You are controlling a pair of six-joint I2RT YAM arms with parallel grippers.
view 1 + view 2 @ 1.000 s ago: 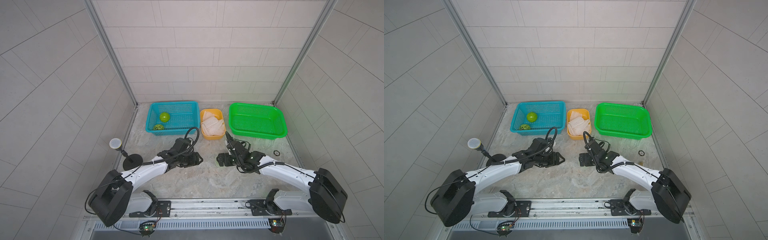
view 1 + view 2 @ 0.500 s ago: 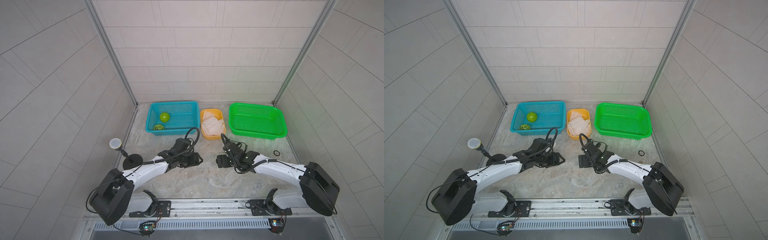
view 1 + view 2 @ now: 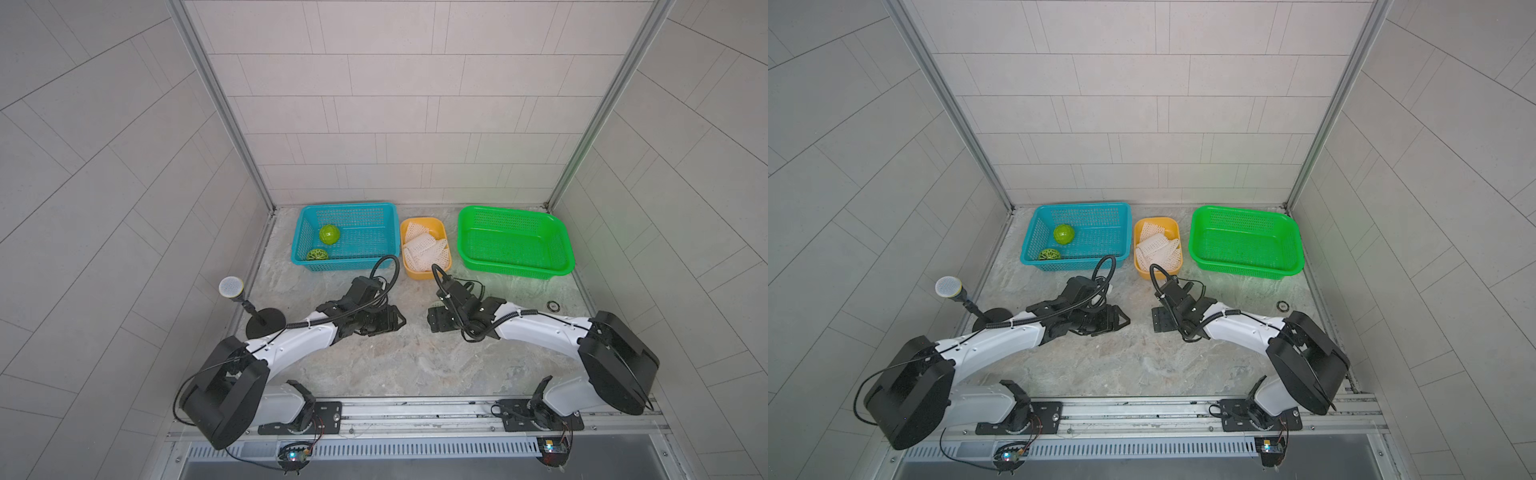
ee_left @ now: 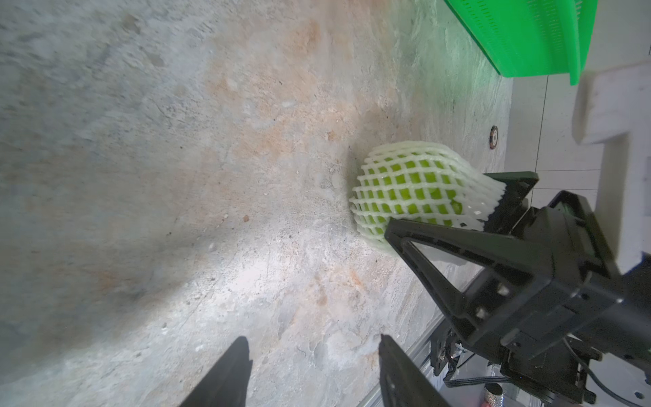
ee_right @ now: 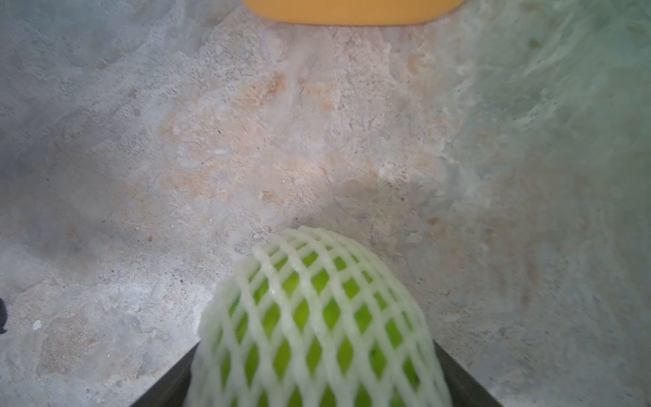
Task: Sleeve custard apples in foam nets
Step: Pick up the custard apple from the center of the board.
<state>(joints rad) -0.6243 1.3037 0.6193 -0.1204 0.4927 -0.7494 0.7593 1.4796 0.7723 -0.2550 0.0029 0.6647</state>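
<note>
One custard apple sits inside a white foam net, just above the stone table. My right gripper is shut on it, a black finger pressed against each side of the net. In both top views the right gripper hides this fruit. Two bare custard apples lie in the blue basket. Spare foam nets fill the yellow tub. My left gripper is open and holds nothing, facing the right gripper across a short gap.
The green basket stands at the back right with nothing in it. A lamp on a black stand is at the left edge. A small black ring lies near the right wall.
The right gripper has shifted slightly left toward the left gripper and its jaws have narrowed a little. The left arm has not moved.
</note>
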